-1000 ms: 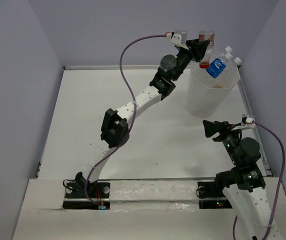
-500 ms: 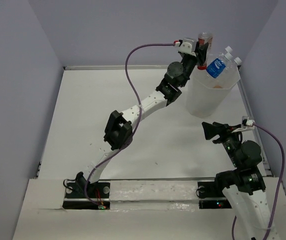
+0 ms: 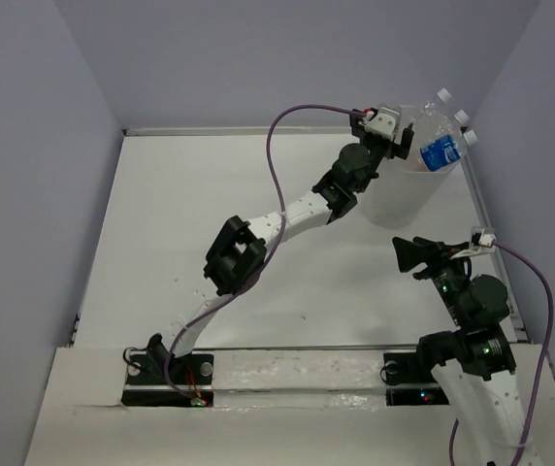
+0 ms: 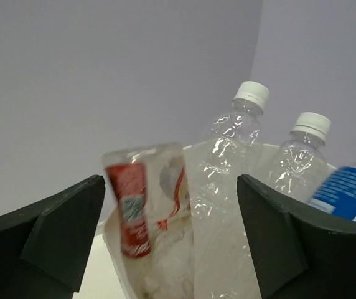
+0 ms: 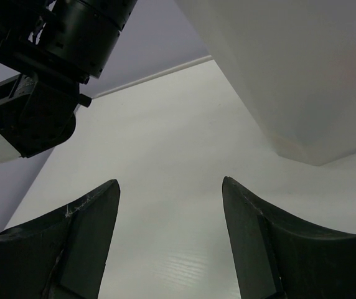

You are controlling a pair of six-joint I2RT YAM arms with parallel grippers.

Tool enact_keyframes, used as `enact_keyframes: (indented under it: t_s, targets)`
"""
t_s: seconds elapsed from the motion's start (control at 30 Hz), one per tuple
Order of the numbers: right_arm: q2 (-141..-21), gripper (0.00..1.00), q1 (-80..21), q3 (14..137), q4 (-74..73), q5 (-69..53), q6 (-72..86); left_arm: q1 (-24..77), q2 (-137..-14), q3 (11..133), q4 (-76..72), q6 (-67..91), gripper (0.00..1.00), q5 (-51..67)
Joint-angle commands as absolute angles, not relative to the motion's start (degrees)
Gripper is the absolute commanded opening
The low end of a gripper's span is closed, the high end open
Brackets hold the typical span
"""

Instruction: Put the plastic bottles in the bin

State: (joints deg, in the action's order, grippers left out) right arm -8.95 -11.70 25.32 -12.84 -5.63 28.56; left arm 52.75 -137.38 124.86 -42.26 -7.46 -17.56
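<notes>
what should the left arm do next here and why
Probably draw the left gripper up and back from the bin: its jaws stand wide open, and the red-labelled bottle is ungripped in the bin beside the other bottles.

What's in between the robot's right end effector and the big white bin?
Only bare table lies between the right end effector and the bin, seen in the right wrist view.

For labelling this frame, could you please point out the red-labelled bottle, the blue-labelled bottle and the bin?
red-labelled bottle (image 4: 131, 208): left wrist view, on its red label.
blue-labelled bottle (image 3: 440, 152): top external view, on its blue label.
bin (image 3: 399, 204): top external view, on its near side wall.
</notes>
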Motion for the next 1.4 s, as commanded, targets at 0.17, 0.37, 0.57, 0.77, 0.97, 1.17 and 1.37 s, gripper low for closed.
enact_keyframes:
  t_s: [0.17, 0.37, 0.57, 0.77, 0.97, 1.17, 1.37]
  targets:
    - [-10.37, 0.72, -11.69, 25.93, -10.99, -5.80, 28.57, 54.14, -125.78, 122.25, -43.16, -7.56, 0.99, -14.42]
    - [-11.86, 0.72, -11.69, 26.10, -9.76, -5.98, 28.48, 54.23, -121.30, 122.34, -40.78, -3.96, 0.99, -9.41]
    - [-13.09, 0.72, -11.69, 28.03, -8.88, -6.15, 28.39, 54.32, -114.71, 120.77, -38.76, -1.23, 0.99, -7.04]
    - [-14.76, 0.73, -11.69, 30.93, -8.17, -6.51, 28.13, 54.23, -102.70, 112.02, -30.77, 1.75, 0.99, -10.18]
    - [-14.86, 0.73, -11.69, 36.90, -8.96, -2.12, 23.99, 54.23, -78.90, 81.56, -26.37, 11.75, 0.99, -17.83]
    - [-11.17, 0.78, -11.69, 41.03, -11.59, 3.22, 25.04, 54.23, -54.99, 60.50, -17.34, 16.60, 0.99, -20.64]
    - [-5.72, 1.00, -11.69, 44.47, -14.76, 15.81, 25.93, 54.14, -32.98, 52.83, -4.76, 18.46, 0.99, -28.91]
